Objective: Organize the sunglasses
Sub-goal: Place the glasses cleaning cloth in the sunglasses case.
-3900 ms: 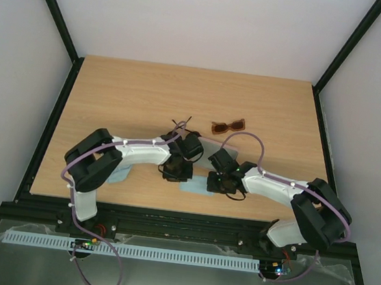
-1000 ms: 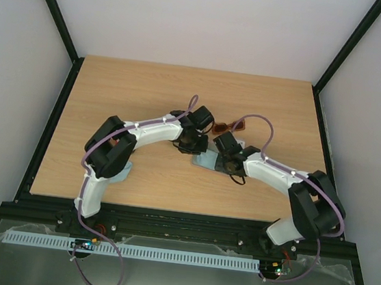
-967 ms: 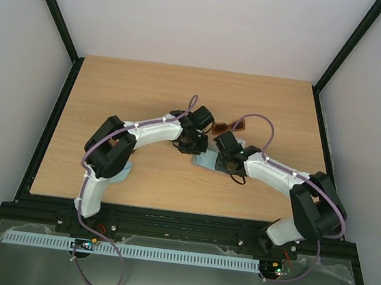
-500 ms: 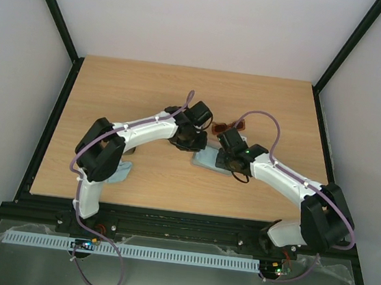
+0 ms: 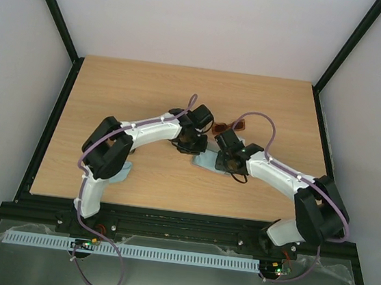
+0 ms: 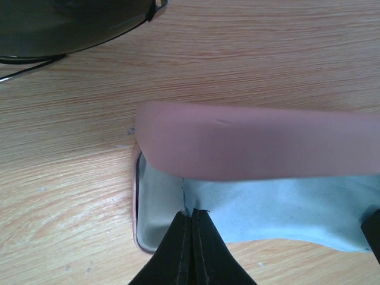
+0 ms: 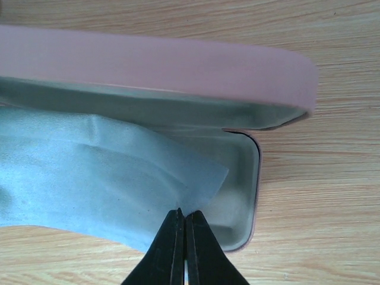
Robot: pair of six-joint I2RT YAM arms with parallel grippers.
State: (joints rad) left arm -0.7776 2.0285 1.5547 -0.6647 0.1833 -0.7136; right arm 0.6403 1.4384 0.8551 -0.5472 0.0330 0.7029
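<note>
Both grippers have shifted farther up the table (image 5: 127, 94) than a few seconds ago, while the open pink case (image 6: 249, 142) has stayed about where it was. The left gripper (image 6: 191, 215) and right gripper (image 7: 183, 214) each have their jaws pressed fully together. Their tips sit at the edge of the pale blue cloth (image 7: 89, 172) inside the case; whether either pinches it cannot be told. The reddish-brown sunglasses (image 5: 239, 126), thick-framed with brown lenses, lie just beyond the right wrist. The aviator sunglasses (image 6: 65, 24), a dark lens in thin black wire, lie on the wood near the case's left end.

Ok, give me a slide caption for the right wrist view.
Shut right gripper at the edge of the blue cloth inside the open pink case.
</note>
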